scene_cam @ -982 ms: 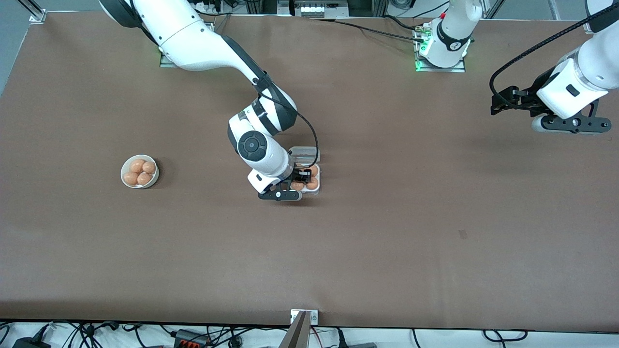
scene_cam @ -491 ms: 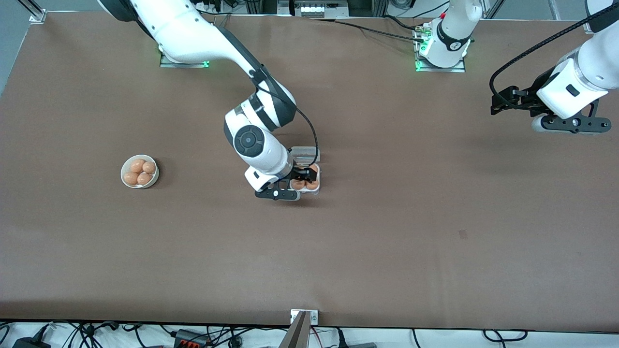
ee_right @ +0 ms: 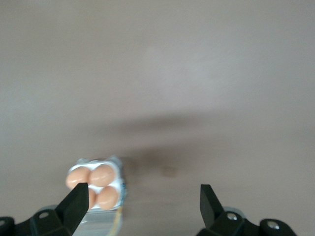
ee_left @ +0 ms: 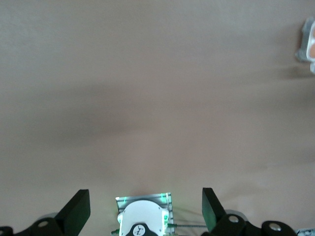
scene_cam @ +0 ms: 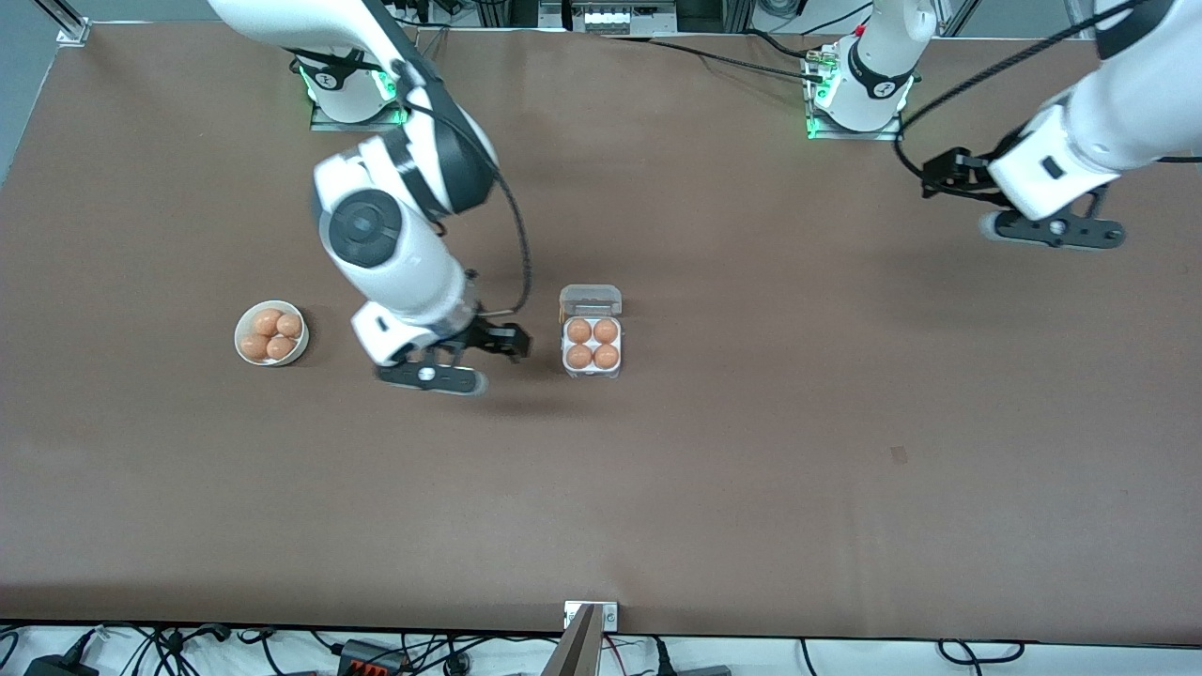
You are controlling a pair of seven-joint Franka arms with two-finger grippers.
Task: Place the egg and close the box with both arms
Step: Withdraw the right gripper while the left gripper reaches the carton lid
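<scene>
While both claws stand spread wide and empty, I see the right gripper [scene_cam: 488, 349] over bare table between the bowl [scene_cam: 271, 333] of eggs and the box [scene_cam: 592, 345], touching nothing. Mid-table, the box holds four eggs, its lid [scene_cam: 591, 299] open toward the bases. My left gripper [scene_cam: 950, 174] moves over its arm's end. Each egg's [scene_cam: 579, 330] long axis I cannot make out.

- One clear egg box [scene_cam: 592, 333] sat on the table, four brown eggs [scene_cam: 579, 330] in its cells.
- One white bowl [scene_cam: 246, 329] held four more eggs [scene_cam: 267, 322].
- Two robot arms [scene_cam: 394, 253] stood there.
</scene>
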